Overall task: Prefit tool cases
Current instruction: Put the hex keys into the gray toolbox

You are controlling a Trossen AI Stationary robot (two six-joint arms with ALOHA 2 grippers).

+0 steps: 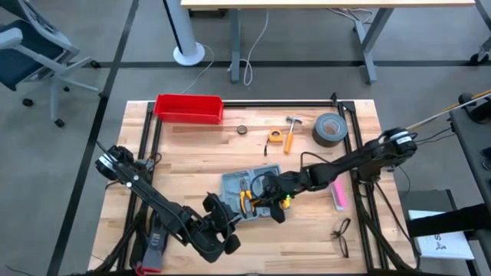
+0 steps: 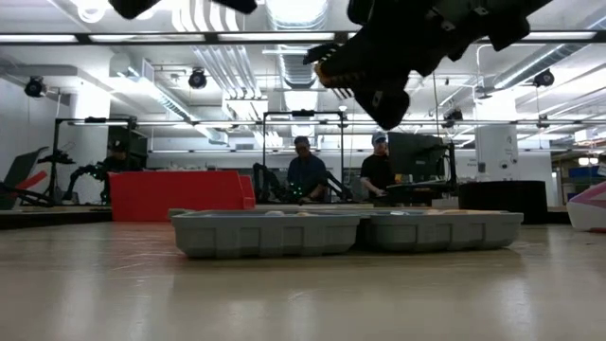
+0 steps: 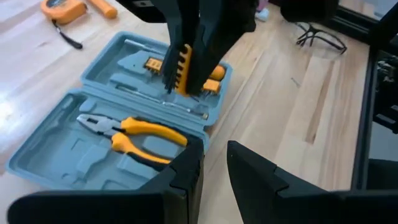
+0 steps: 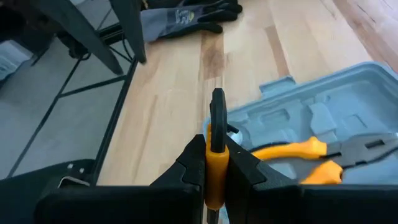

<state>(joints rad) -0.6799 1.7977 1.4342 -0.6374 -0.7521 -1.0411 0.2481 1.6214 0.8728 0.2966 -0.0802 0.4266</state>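
A thin tool with a yellow and black handle (image 4: 215, 155) is pinched tight between the two fingers of the right gripper (image 3: 186, 65). The tool is held just above the open tool case (image 1: 247, 197), over the half that has small yellow bits (image 3: 213, 79) in its slots. The right arm is stretched from the table's right edge toward the middle, with its wrist tipped down over the case.

The left gripper (image 3: 214, 165) is held raised by the near edge of the case. Only a small gap is left between its fingers, and nothing is held in them. The left arm is laid across the table from the left edge toward the front.

One grey-blue case is seen, lying flat and open near the middle of the wooden table (image 1: 199, 153). One pair of pliers (image 3: 134, 134) with yellow handles is laid in the other half.

Farther out, one red bin (image 1: 189, 108) is placed at the back edge. One hammer (image 1: 292, 132), one yellow tape measure (image 1: 274, 137), one grey tape roll (image 1: 330, 129) and one small dark ring (image 1: 242, 129) are spread behind the case. One pink thing (image 1: 338, 195) and one pair of glasses (image 1: 341, 234) are set to the right. Dark gloves (image 4: 186, 15) are laid at the front left; the writing on them cannot be read.

Two people (image 2: 305, 170) are seen in the room behind the table.
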